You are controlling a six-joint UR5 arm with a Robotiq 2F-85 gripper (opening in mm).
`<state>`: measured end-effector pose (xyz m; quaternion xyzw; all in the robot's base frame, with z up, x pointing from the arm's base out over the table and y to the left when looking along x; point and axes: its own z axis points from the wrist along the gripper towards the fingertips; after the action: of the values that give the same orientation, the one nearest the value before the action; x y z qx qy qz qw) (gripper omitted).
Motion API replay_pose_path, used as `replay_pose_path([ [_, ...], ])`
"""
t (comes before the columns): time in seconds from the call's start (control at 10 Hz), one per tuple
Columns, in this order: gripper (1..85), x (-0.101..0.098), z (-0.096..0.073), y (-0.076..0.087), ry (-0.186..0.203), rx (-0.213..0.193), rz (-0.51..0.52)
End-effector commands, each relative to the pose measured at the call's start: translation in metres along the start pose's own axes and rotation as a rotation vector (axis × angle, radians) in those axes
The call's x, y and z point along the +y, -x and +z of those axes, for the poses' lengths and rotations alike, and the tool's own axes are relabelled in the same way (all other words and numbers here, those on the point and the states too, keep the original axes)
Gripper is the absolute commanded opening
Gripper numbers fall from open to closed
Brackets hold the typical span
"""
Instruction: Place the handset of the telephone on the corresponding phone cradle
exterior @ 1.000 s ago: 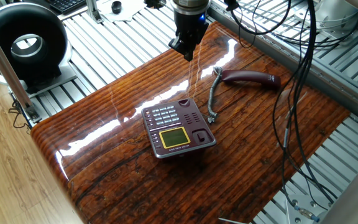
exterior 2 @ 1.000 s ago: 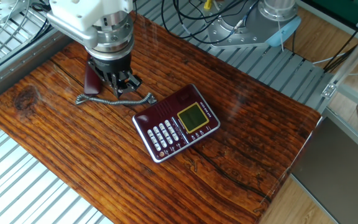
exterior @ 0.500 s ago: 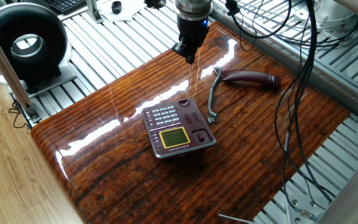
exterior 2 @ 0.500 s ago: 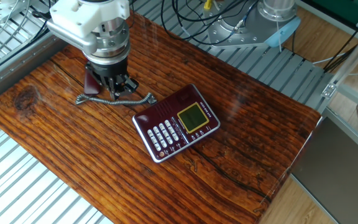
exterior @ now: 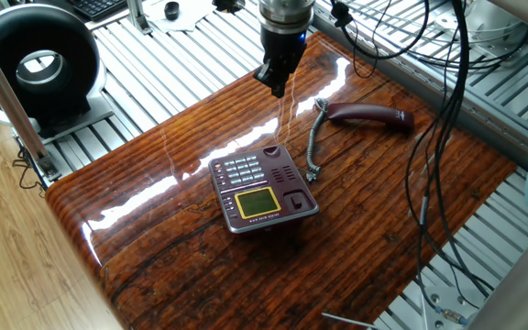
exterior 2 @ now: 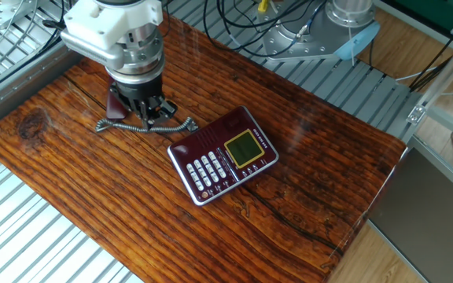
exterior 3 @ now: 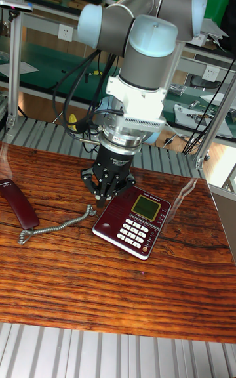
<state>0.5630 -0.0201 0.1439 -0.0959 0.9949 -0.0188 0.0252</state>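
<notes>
The maroon telephone (exterior: pixel 262 188) (exterior 2: pixel 222 155) (exterior 3: pixel 133 216) lies flat mid-table, screen and keypad up. Its phone cradle (exterior: pixel 291 181) (exterior 2: pixel 209 135) (exterior 3: pixel 110 215) is the bare strip along one side, with nothing on it. The handset (exterior: pixel 371 115) (exterior 3: pixel 19 204) lies on the wood apart from the base, joined to it by the grey coiled cord (exterior: pixel 314 142) (exterior 2: pixel 144 124) (exterior 3: pixel 56 224). My gripper (exterior: pixel 278 89) (exterior 2: pixel 152 108) (exterior 3: pixel 108 188) hangs closed and empty above the table between base and handset. In the other fixed view it hides most of the handset (exterior 2: pixel 115 104).
A black round device (exterior: pixel 35 60) stands off the board at the far left. Loose black cables (exterior: pixel 443 110) hang down over the table's right part. Ribbed metal (exterior 2: pixel 69 251) surrounds the wooden board (exterior: pixel 172 238) on most sides. A green-backed workbench (exterior 3: pixel 39 56) stands behind.
My gripper has moved down a little. The telephone, cord and handset have not moved.
</notes>
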Motion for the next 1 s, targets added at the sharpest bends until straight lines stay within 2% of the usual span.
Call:
replay_pose_path([
  [0.0, 1.7, -0.005, 0.001, 0.004, -0.014, -0.016, 0.028],
  [0.1, 1.7, 0.004, 0.001, 0.006, 0.020, -0.025, 0.050],
  [0.2, 1.7, 0.015, 0.000, 0.006, 0.061, -0.025, 0.024],
  [0.3, 5.0, 0.016, 0.000, 0.002, 0.064, -0.011, -0.033],
  [0.4, 4.7, 0.011, 0.000, 0.000, 0.046, -0.001, -0.058],
  [0.5, 1.7, 0.008, 0.001, -0.006, 0.034, 0.020, -0.051],
  [0.6, 1.7, 0.006, 0.000, -0.016, 0.027, 0.061, 0.005],
  [0.7, 1.7, 0.014, -0.001, -0.026, 0.057, 0.097, 0.008],
  [0.8, 1.7, 0.023, -0.002, -0.025, 0.094, 0.096, -0.004],
  [0.9, 1.7, 0.032, -0.002, -0.020, 0.127, 0.073, -0.056],
])
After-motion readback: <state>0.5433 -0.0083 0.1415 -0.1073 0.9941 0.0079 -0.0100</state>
